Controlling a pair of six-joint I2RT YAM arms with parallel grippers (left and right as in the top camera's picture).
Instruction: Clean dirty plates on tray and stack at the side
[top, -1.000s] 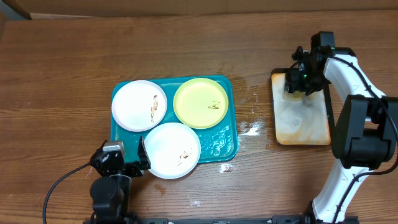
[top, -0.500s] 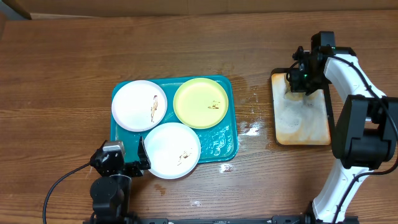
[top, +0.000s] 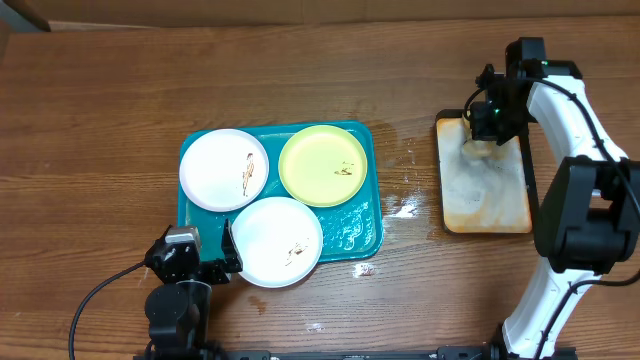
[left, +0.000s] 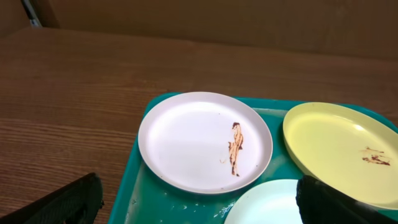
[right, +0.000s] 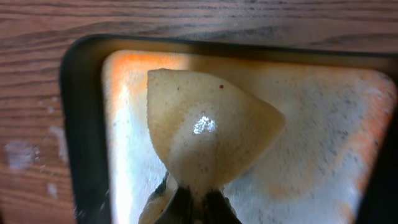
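My right gripper has its fingers pressed together on a pinch of the wet beige cloth, which fans out from the grip into a glossy, rounded fold. It is over the far-left corner of the narrow black-rimmed tray, whose floor is stained orange along the edges. I cannot tell whether the cloth touches that floor. This tray lies toward the right edge of the table.

My left gripper is spread wide and holds nothing. It is raised at the near-left corner of the teal tray, just beside the near white plate.

All three dirty plates lie on the teal tray at mid-table. One white plate with a brown streak fills the far-left corner. The yellow-green plate with a small brown smear fills the far-right corner. The near white plate, also smeared, overhangs the tray's near edge. The tray's bare near-right corner is wet and glossy.
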